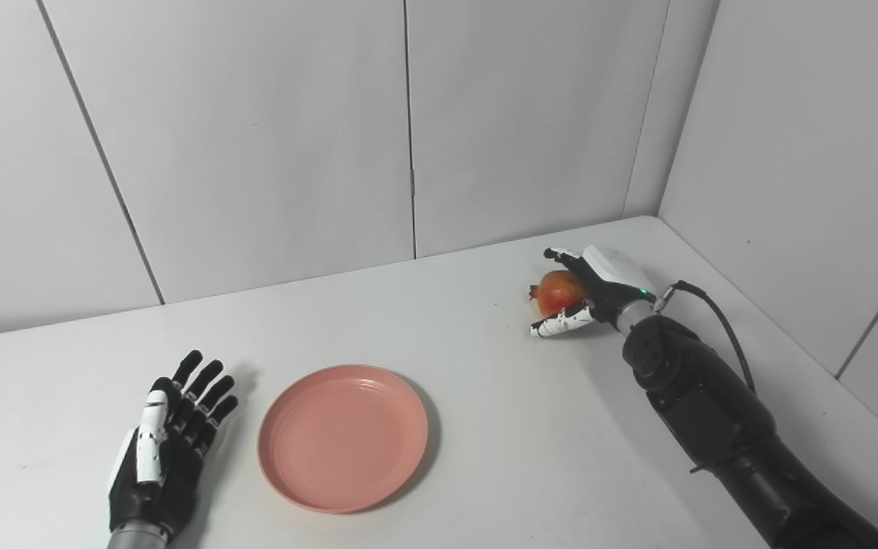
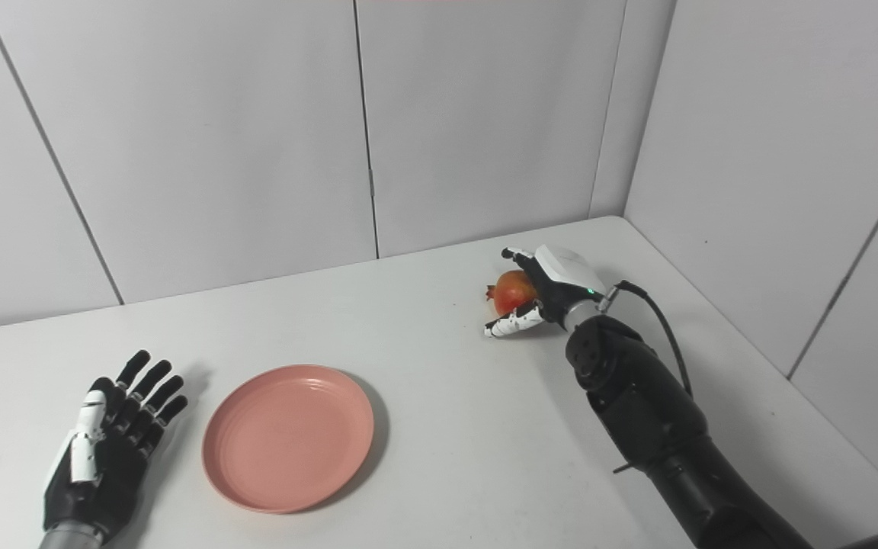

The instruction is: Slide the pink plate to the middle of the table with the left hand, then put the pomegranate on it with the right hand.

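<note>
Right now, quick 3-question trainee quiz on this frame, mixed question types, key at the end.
1. True or false: the pink plate has nothing on it.
2. Multiple choice: the pomegranate is (A) on the plate, (B) between the fingers of the right robot hand near the far right of the table, (C) under the left robot hand.
3. Short answer: how does the left robot hand sit relative to the plate?

Key
1. True.
2. B.
3. Open, fingers spread, beside the plate's left edge and not touching it.
</note>
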